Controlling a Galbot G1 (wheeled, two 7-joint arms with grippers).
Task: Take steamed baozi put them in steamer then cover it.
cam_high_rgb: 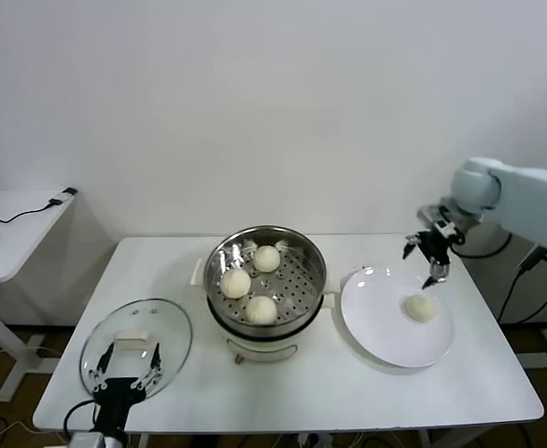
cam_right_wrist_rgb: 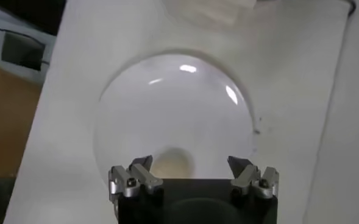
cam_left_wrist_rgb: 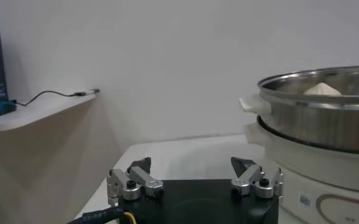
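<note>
Three cream-white baozi [cam_high_rgb: 261, 309] lie in the shiny steamer [cam_high_rgb: 303, 250] on its white pot base at the table's middle. One more baozi [cam_high_rgb: 423, 307] rests on the white plate [cam_high_rgb: 385, 341] to the right. My right gripper [cam_high_rgb: 425, 260] hovers open well above that baozi [cam_right_wrist_rgb: 172, 163], nothing between its fingers. The glass cover [cam_high_rgb: 166, 331] with its white handle lies flat on the table at the front left. My left gripper [cam_high_rgb: 124, 376] stands open well above the cover's near edge, empty. In the left wrist view the steamer [cam_left_wrist_rgb: 325, 115] rises to one side of my left gripper [cam_left_wrist_rgb: 192, 165].
A white side desk [cam_high_rgb: 12, 229] with a cable and a blue object stands to the left of the table. The table's front edge [cam_high_rgb: 301, 425] runs close below the cover and the plate. A white wall stands behind.
</note>
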